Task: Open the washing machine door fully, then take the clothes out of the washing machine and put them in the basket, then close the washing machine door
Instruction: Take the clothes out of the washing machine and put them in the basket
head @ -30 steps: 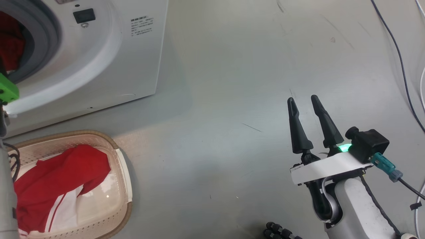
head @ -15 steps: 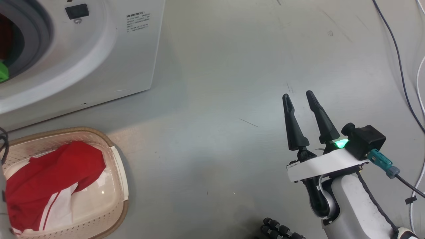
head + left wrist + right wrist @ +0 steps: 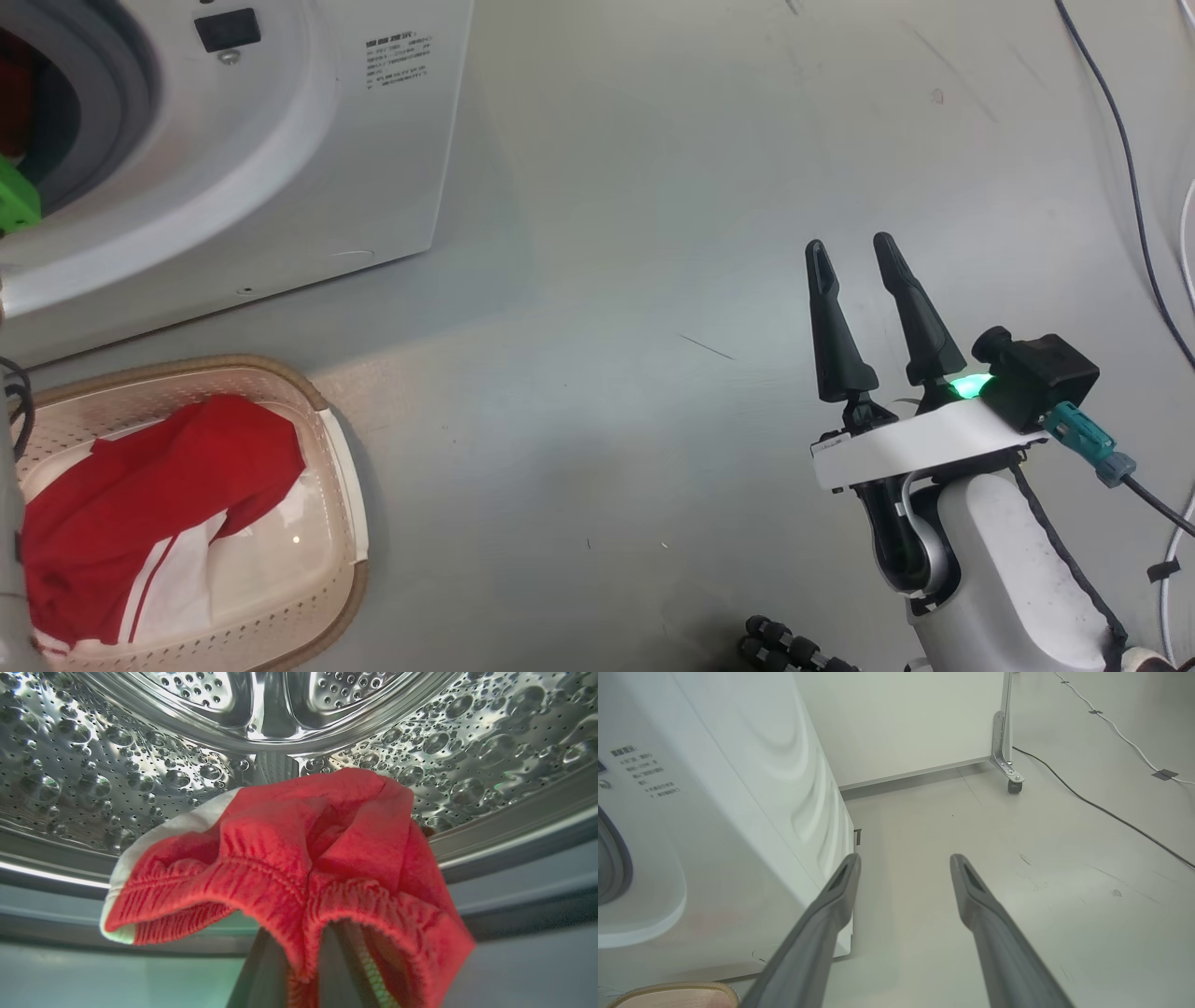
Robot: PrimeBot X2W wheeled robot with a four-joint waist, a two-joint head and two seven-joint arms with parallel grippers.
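- While the left gripper sat inside the drum, its jaws were pinched together on a fold of the red garment at the lower middle of the left wrist frame. Cloth hid the fingertips.
- That garment was bunched up at the centre of the frame, with its ribbed hem toward the camera and white trim along its left edge.
- A second red garment with white stripes lay in the basket at the lower left of the head frame.
- Handling, my read: a light, limp knit with no stiffness, so it should drape and trail. It seemed neither fragile nor slippery.
- The thick ribbed hem looked the surest place to hold, since a single thin layer could slide out.
- Snag risk, judged: trailing cloth may drag over the grey rubber ring of the washing machine, upper left of the head frame.
- The basket stood on the floor near the machine's front, below the opening, so the carry looked short.
- The right gripper hovered over bare floor at lower right, jaws apart and holding nothing, well apart from basket and machine.
- Around: a dark cable ran down the right edge, and a panel's castor stood at the upper right of the right wrist frame. Neither lay between drum and basket.
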